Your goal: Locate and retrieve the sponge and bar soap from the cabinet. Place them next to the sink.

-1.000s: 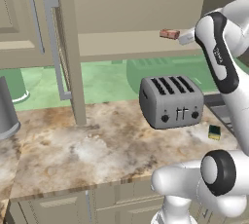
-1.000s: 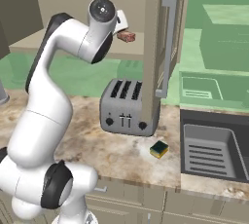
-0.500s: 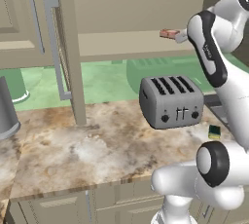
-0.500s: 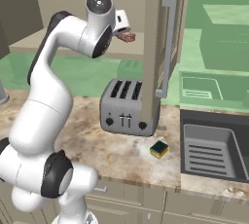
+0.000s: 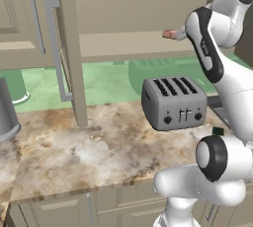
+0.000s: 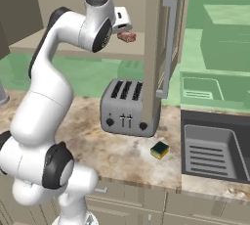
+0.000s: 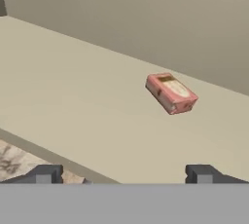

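Pincer (image 7: 121,173) open, jaws spread wide, holding nothing, raised at cabinet (image 6: 73,48) shelf edge. Bar soap (image 7: 171,93) flat on shelf ahead of pincer, apart from tips, path clear. Toaster (image 6: 128,107) on tabletop (image 5: 99,147) below pincer. Sponge (image 6: 159,150) far below, between toaster and sink (image 6: 215,153). Cabinet door (image 6: 163,38) stands open beside pincer.

A silver four-slot toaster (image 5: 174,102) stands on the mottled stone counter (image 5: 94,147), a grey canister (image 5: 7,112) well apart.
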Tool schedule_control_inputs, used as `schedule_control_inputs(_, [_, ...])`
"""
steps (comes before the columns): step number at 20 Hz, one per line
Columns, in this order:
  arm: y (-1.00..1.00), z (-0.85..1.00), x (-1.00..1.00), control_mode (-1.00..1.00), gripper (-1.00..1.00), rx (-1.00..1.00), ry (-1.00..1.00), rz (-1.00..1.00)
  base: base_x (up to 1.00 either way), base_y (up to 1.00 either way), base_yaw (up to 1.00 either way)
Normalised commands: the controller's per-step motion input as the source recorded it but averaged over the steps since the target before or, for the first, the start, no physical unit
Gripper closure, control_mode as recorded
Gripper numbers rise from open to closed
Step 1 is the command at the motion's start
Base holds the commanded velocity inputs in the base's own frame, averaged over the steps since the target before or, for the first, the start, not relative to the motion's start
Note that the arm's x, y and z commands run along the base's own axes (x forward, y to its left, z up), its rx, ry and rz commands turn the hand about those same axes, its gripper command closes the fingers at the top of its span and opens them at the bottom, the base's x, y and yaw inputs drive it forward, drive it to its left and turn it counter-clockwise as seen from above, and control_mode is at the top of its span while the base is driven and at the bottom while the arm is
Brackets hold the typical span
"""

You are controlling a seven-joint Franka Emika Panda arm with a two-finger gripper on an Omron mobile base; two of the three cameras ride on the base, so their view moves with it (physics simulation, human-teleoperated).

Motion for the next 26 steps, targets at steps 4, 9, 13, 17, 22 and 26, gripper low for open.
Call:
schedule_control_inputs(4, [-0.03,-0.01,0.29,-1.00,-1.00,-0.01,0.08,0.00,0.00,0.00,0.00])
schedule_control_inputs(9, [-0.01,-0.01,0.26,-1.00,-1.00,0.00,0.03,0.00,0.00,0.00,0.00])
schedule_control_inputs(13, [-0.02,-0.01,0.21,-1.00,-1.00,0.00,-0.01,0.00,0.00,0.00,0.00])
schedule_control_inputs(17, [-0.08,-0.03,0.10,-1.00,-1.00,0.00,-0.05,0.00,0.00,0.00,0.00])
schedule_control_inputs(22, [-0.09,-0.12,0.11,-1.00,-1.00,0.00,-0.02,0.00,0.00,0.00,0.00])
schedule_control_inputs(26, [-0.10,-0.22,0.12,-1.00,-1.00,0.00,0.00,0.00,0.00,0.00,0.00])
